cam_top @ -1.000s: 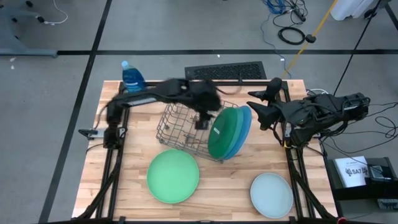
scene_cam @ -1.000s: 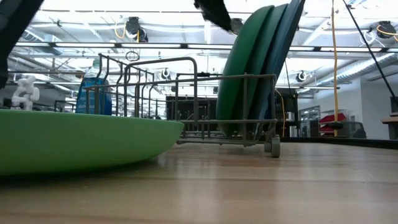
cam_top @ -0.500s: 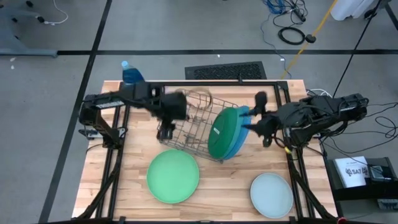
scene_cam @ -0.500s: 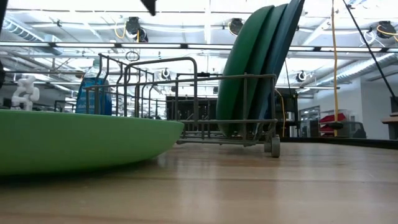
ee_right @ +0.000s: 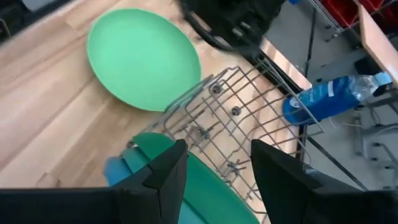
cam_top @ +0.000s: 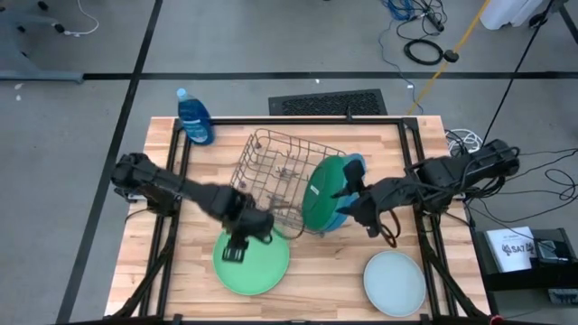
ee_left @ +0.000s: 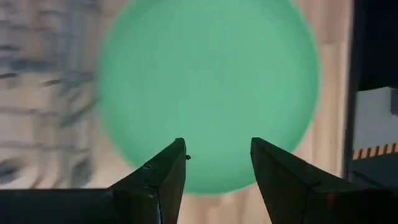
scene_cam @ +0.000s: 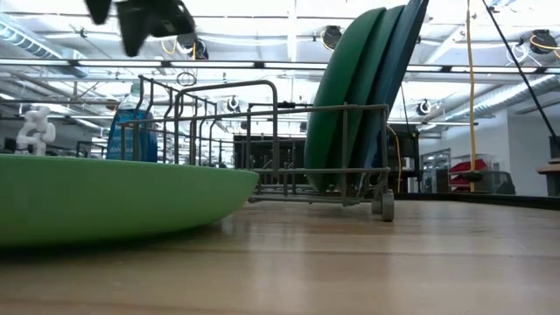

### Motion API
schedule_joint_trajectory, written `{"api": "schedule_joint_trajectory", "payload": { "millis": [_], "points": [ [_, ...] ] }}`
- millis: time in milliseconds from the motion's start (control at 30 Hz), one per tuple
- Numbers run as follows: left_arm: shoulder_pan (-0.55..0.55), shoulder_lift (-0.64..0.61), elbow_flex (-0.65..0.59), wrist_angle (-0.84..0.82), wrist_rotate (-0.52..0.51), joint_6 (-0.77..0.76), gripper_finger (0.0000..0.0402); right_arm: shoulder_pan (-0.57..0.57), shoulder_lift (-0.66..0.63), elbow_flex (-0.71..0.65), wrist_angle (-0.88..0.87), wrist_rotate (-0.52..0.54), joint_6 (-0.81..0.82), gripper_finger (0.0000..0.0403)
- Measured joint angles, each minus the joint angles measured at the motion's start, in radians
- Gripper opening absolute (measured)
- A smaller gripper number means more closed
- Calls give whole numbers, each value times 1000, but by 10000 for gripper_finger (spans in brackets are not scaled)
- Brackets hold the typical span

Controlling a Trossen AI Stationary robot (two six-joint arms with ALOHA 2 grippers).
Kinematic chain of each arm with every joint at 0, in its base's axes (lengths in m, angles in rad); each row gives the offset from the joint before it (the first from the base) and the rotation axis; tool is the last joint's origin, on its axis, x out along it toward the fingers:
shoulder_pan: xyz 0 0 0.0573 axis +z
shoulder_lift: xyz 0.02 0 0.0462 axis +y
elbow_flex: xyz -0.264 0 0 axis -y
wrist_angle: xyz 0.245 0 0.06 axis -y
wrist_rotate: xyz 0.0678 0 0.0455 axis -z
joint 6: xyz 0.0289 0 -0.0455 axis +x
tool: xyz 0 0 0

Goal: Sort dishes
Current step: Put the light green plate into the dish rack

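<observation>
A light green plate (cam_top: pixel 253 259) lies flat on the table near the front edge. My left gripper (cam_top: pixel 234 252) hangs open well above its left part, pointing down; in the left wrist view the plate (ee_left: pixel 208 87) fills the space beyond the open fingers. Three plates, dark green (cam_top: pixel 319 194), teal and blue (cam_top: pixel 354 169), stand on edge in the right end of the wire rack (cam_top: pixel 275 181). My right gripper (cam_top: pixel 347 201) is open beside them on their right. A pale mint plate (cam_top: pixel 394 282) lies flat at the front right.
A blue bottle (cam_top: pixel 194 117) stands at the table's far left corner. The wire rack sits mid-table, its left part holding nothing. Bare wood lies between the two flat plates and along the left edge.
My left gripper has swung from above the rack toward the table's left and then its near edge, sinking and tipping to point down over the light green plate. My right gripper has moved left and a little down, toward the plates in the rack. No plate has moved.
</observation>
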Motion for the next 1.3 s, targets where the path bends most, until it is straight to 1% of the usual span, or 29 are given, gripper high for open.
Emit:
{"api": "schedule_joint_trajectory", "payload": {
  "millis": [100, 267, 467, 667, 800, 867, 1033, 1167, 1233, 1300],
  "points": [
    [-80, 0, -47, 88, -4, -78, 182, 5, 7, 0, 12, 49, -2, 170],
    [-209, 0, -117, 231, -12, -269, 182, 5, 6, 0, 43, 53, -1, 170],
    [-363, 28, -196, 420, -89, -475, 182, 5, 6, 0, 56, 53, -1, 170],
    [-471, 103, -211, 575, -198, -592, 182, 5, 6, 0, 72, 54, -1, 170],
    [-501, 169, -211, 597, -240, -623, 182, 5, 6, 0, 93, 55, -1, 170],
    [-506, 206, -211, 599, -242, -625, 182, 5, 6, 0, 102, 54, -4, 170],
    [-499, 287, -211, 595, -267, -686, 182, 5, 6, 0, 116, 51, -20, 170],
    [-492, 322, -205, 591, -285, -727, 182, 5, 6, 0, 118, 50, -21, 170],
    [-485, 324, -205, 597, -282, -728, 173, 4, 6, 0, 121, 49, -22, 170],
    [-480, 318, -207, 610, -281, -719, 146, 4, 6, 0, 122, 49, -21, 170]
  ]
}}
